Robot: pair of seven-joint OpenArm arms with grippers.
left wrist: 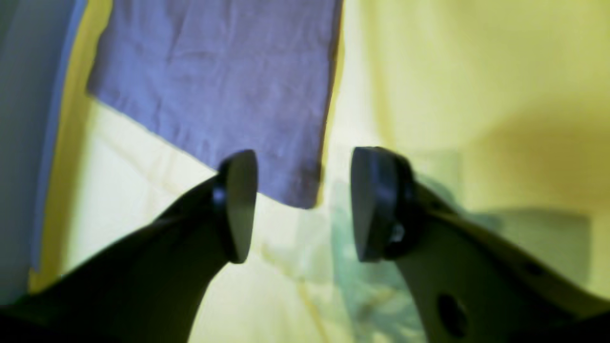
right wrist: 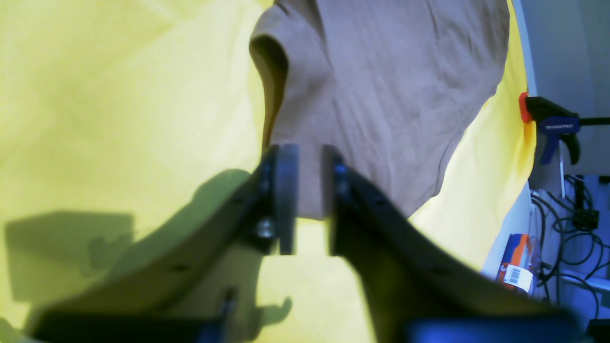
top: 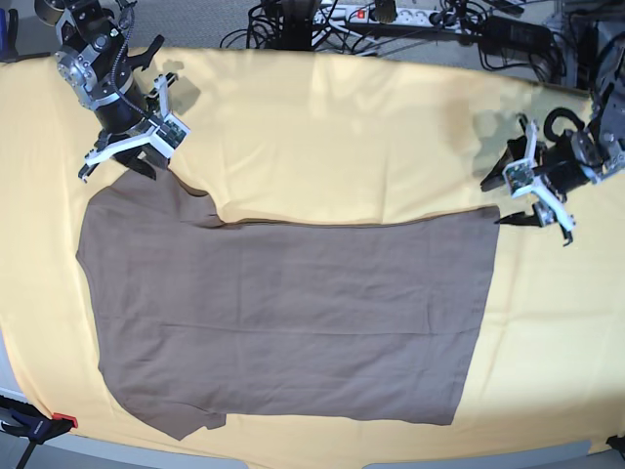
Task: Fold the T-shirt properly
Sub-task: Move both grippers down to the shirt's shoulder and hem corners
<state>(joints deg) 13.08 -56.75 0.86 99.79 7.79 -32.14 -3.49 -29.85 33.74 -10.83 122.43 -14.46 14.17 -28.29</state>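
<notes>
The taupe T-shirt (top: 293, 313) lies flat on the pale-yellow cloth (top: 342, 137), neckline end to the left and hem to the right. My right gripper (top: 146, 154) hovers over the far left sleeve. In the right wrist view the right gripper (right wrist: 310, 200) has its jaws only a narrow gap apart, with the sleeve edge (right wrist: 381, 95) showing behind the gap. My left gripper (top: 503, 200) is open beside the shirt's far hem corner. In the left wrist view the left gripper (left wrist: 305, 205) is wide open, and the shirt (left wrist: 214, 81), which looks bluish there, ends in a corner between the pads.
A blue and black clamp (right wrist: 553, 124) pins the yellow cloth at the table edge. The clamp (top: 29, 425) sits at the front left corner. Cables and a power strip (top: 391, 15) lie beyond the far edge.
</notes>
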